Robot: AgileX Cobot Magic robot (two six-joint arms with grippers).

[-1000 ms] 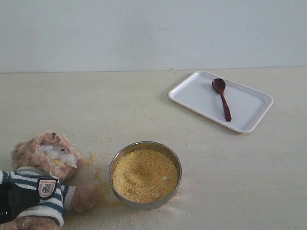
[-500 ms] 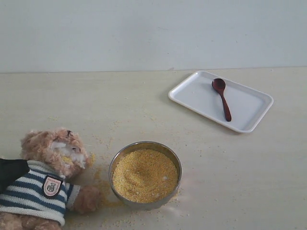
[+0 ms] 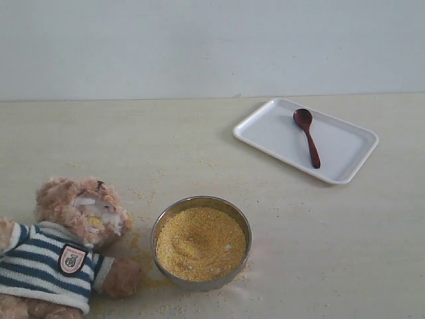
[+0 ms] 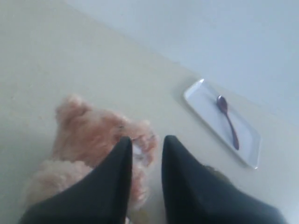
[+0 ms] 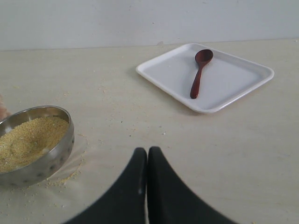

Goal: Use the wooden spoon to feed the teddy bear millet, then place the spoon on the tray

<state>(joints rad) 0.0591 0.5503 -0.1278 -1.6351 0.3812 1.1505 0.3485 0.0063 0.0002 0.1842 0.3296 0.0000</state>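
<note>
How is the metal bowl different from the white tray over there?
The bowl is round, deep and shiny steel; the tray is flat, white and rectangular with rounded corners. The bowl is full of yellow millet, while the tray holds only the wooden spoon. The bowl stands close beside the teddy bear; the tray lies farther back and to the right. Both rest on the same pale table.
</note>
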